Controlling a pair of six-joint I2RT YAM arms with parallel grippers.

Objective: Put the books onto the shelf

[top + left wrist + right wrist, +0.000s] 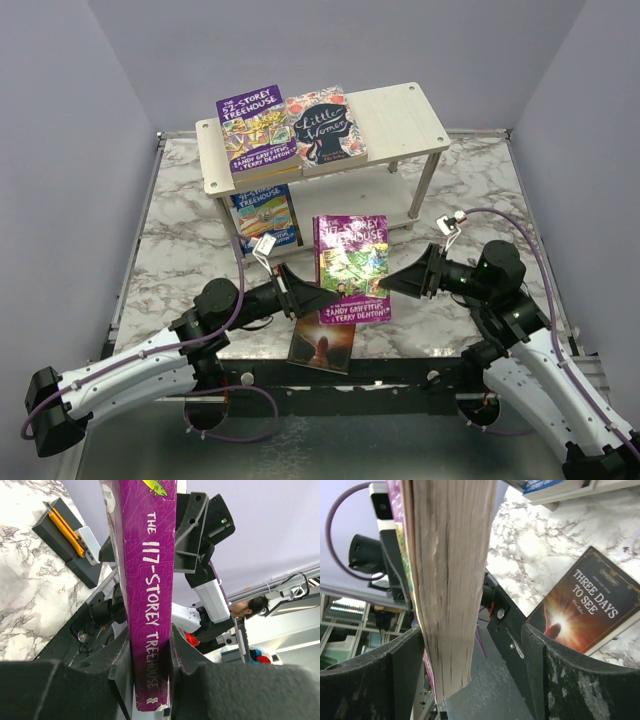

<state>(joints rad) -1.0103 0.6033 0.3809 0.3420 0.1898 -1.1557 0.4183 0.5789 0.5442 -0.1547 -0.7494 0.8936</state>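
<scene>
The left fingers (121, 657) are pinching the spine of the purple Treehouse book (352, 265), holding it upright above the table (170, 250) in front of the shelf (400, 112). The right fingers (402, 667) are standing spread around its page edge, which is lying close to one finger and apart from the other.

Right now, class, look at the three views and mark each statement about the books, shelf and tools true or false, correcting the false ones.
1. The left tool grips the purple 117-Storey Treehouse by its spine. True.
2. The right tool is clamped shut on that book. False: its jaws stand open around the page edge.
3. Little Women lies on the lower tier. False: it lies on the shelf top board, beside 52-Storey Treehouse.
4. Three Days to See lies on the table. True.
</scene>
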